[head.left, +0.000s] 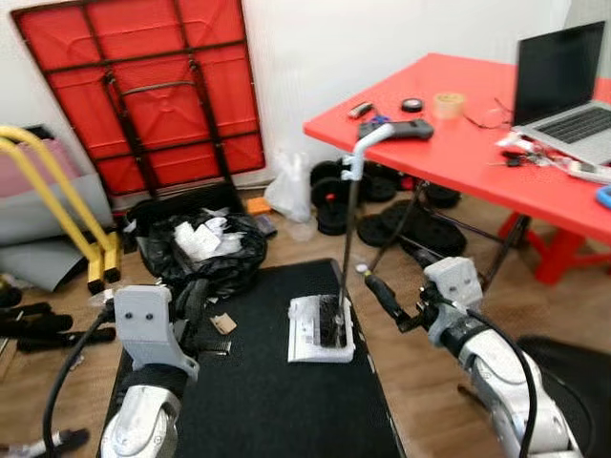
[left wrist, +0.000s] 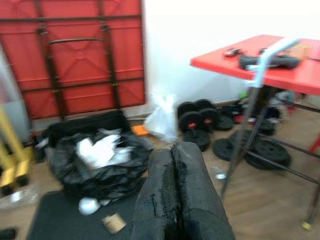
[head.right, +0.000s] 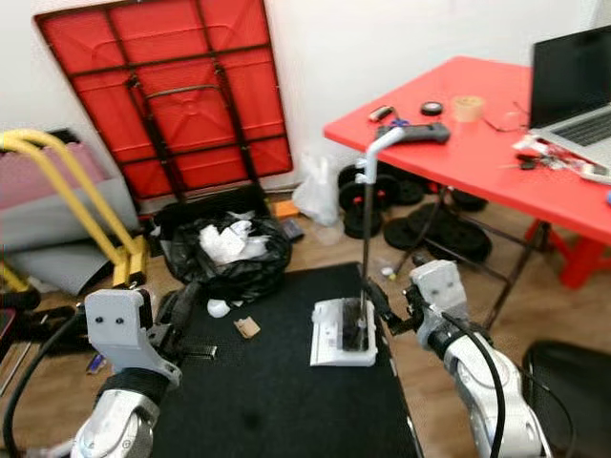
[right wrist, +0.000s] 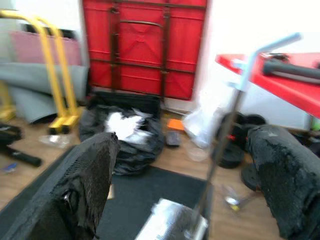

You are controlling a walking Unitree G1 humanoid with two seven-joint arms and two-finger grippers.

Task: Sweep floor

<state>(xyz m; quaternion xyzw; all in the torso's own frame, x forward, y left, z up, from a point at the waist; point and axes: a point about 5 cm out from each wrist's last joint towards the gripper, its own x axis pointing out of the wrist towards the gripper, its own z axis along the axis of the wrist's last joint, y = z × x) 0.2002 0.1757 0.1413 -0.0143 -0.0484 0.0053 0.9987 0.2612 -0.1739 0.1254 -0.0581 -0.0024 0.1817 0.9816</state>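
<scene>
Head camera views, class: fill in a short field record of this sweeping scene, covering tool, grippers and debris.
tool: white dustpan with upright long handle, standing on the black mat
right gripper: open, beside the handle, not gripping it
left gripper: shut, holding nothing
debris: white scrap and cardboard piece on the mat
bin: black rubbish bag holding white paper
surroundings: red table with laptop
</scene>
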